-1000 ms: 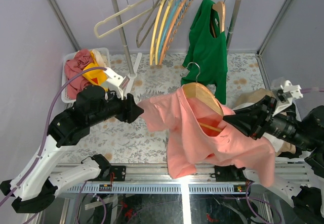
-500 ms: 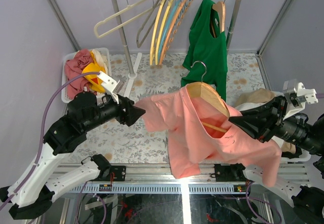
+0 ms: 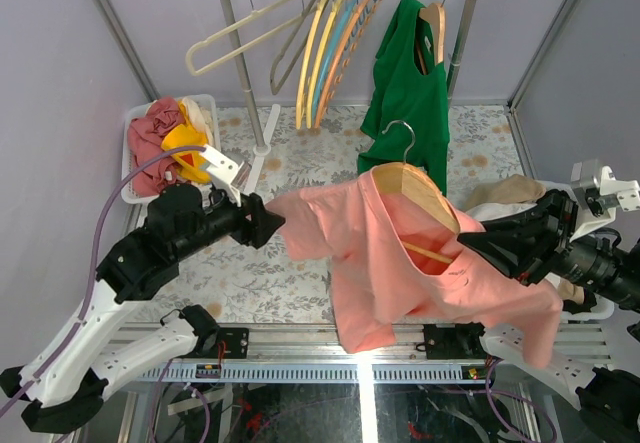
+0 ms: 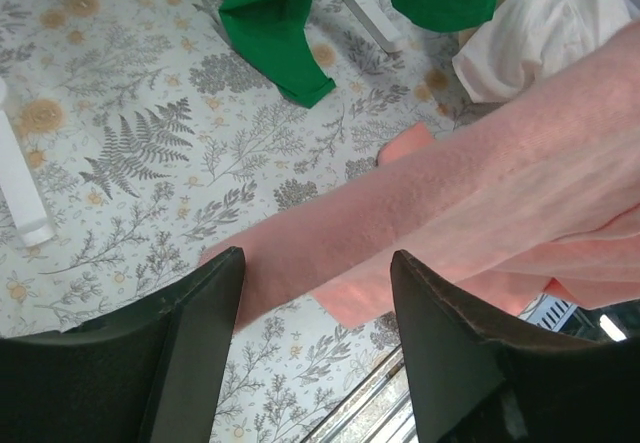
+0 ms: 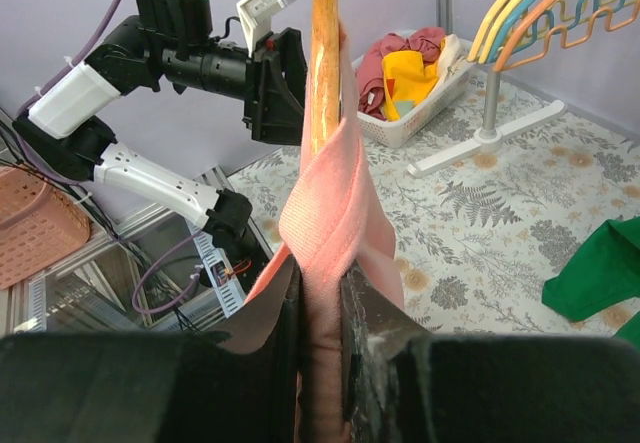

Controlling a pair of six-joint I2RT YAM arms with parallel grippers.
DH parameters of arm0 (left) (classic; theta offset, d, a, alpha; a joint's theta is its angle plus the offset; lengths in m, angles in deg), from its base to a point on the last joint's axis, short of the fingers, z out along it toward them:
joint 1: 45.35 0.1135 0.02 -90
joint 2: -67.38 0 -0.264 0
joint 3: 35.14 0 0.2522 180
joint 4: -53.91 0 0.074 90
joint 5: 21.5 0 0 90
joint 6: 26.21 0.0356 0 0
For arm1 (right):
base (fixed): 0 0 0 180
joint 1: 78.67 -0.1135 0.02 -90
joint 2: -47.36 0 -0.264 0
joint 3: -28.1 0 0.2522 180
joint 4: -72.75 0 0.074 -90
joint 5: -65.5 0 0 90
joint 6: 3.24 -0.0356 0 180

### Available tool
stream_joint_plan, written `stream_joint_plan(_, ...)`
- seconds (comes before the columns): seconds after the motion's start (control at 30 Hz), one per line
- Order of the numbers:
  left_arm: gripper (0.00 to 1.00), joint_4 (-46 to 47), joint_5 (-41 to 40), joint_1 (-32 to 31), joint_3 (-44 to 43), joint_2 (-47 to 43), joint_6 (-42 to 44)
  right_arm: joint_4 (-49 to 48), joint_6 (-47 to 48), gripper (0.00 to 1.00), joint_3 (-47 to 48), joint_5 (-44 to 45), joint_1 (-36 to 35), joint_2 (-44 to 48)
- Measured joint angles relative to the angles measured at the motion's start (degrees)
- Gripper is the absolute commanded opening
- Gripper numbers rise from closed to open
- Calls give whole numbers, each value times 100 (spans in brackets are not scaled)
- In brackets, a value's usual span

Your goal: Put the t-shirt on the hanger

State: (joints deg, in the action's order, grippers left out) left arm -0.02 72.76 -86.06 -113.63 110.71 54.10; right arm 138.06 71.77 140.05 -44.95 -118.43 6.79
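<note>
My left pincer [image 3: 268, 221] is closing on the shirt's [image 3: 390, 263] sleeve. The right pincer [image 5: 320, 285] is clamped tight on the hanger [image 3: 420, 195] through the cloth, in midair. Just behind are one green shirt [image 3: 405, 93], one rack [image 3: 240, 63] and one basket [image 3: 207, 99].

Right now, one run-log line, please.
left jaws: closing on salmon-pink cloth t-shirt | right jaws: shut on light-brown wooden hanger | t-shirt: partly on

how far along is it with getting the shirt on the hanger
Done: part of the hanger sits inside the t-shirt, hook clear above the cloth. In hand: the right claw pinches hanger and cloth together, while the left claw is still closing on a sleeve. Left: much of the wood is bare, so the cloth needs working over both shoulders and settling straight.
</note>
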Motion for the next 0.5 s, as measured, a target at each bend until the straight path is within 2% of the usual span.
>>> stream_joint_plan(0.03,45,26,37,0,46,0,2,2,0,0,15,0,0,0)
stream_joint_plan(0.1,16,63,66,0,96,7,2,2,0,0,35,-2,0,0)
stream_joint_plan(0.13,7,70,35,0,98,37,4,2,0,0,46,0,0,2)
stream_joint_plan(0.17,3,81,-46,0,96,79,-17,4,0,0,59,0,0,2)
stream_joint_plan(0.3,0,-9,-603,0,-120,315,-87,4,4,0,111,9,0,13)
stream_joint_plan(0.5,0,-81,-1464,0,-979,457,-201,4,24,0,125,111,-48,127)
